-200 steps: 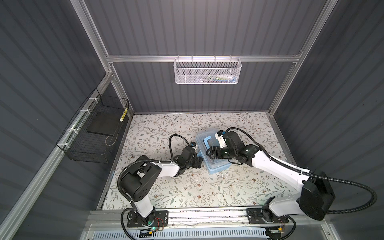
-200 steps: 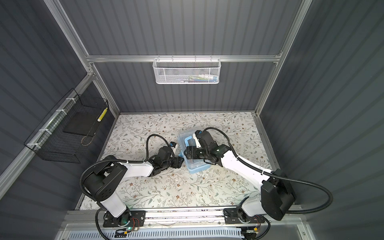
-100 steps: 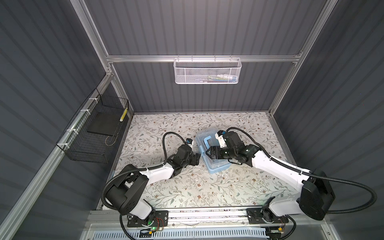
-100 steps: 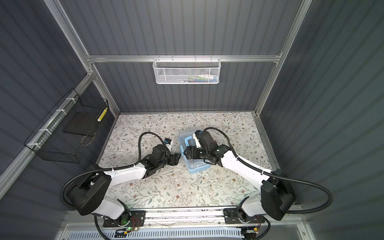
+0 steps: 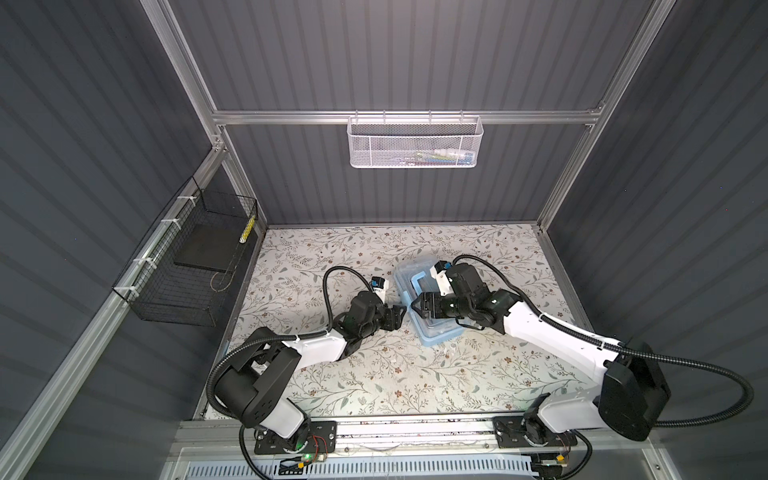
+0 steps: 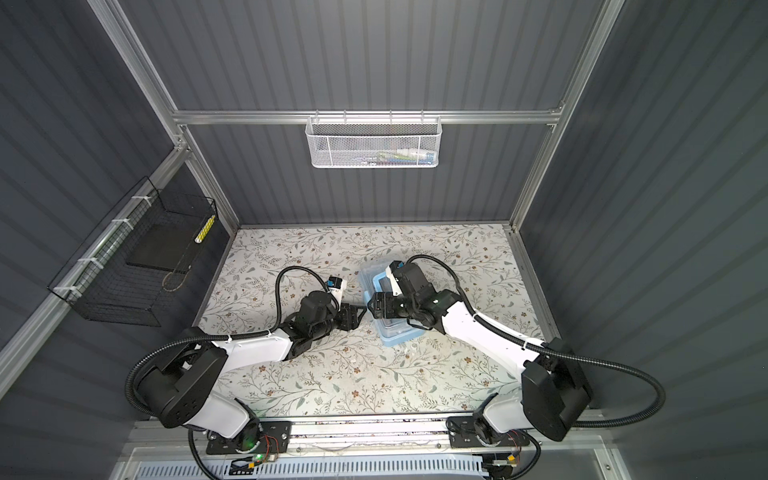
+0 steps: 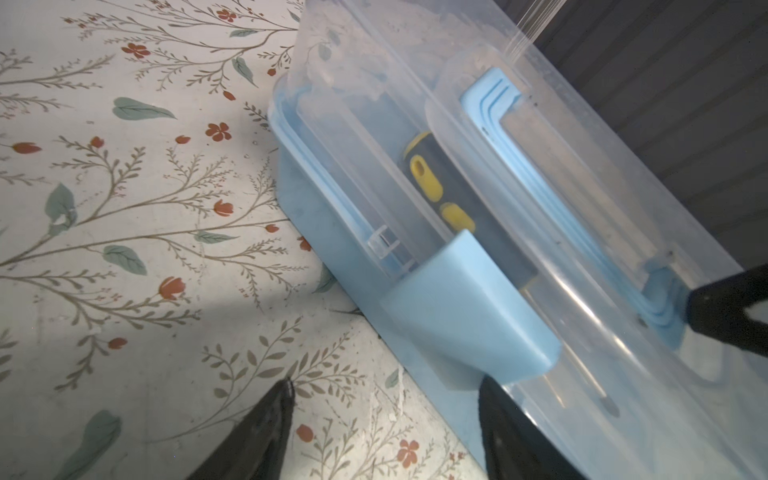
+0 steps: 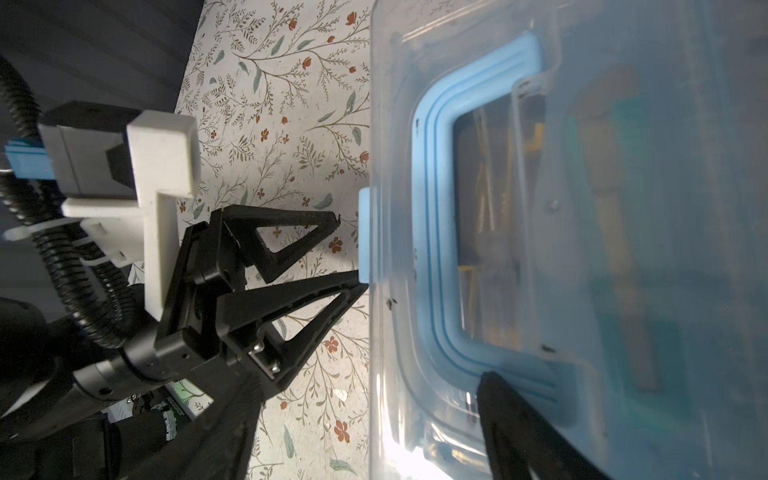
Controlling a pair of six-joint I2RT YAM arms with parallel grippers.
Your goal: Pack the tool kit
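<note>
We found the tool kit (image 5: 441,332) lying on the floral surface (image 5: 374,374) right of centre, its clear lid down and its long axis running away from the robot's base with a slight slant. The coming move, as we judged it, turned on the single light-blue latch (image 7: 465,316) midway along the long side that faced the left arm. The left gripper (image 5: 402,313) sat just beside that side with its fingers (image 8: 291,249) apart, one tip almost at the latch's end and the other short of it, so the latch lay straight ahead and this arm was the nearer. The latch seemed to flare outward, and we took it as not yet snapped. The right gripper (image 5: 417,306) hung over the lid, fingers spread and gripping nothing, one finger (image 8: 519,415) over an end of the blue handle (image 8: 432,232); whether it pressed down we could not tell. We counted one box, one handle, one latch in sight, and two baskets on the walls: one white mesh basket (image 5: 415,143) and one black wire basket (image 5: 183,270). Through the lid one yellow-and-black grip (image 7: 432,187) showed clearly; the other tools were too blurred to count.
</note>
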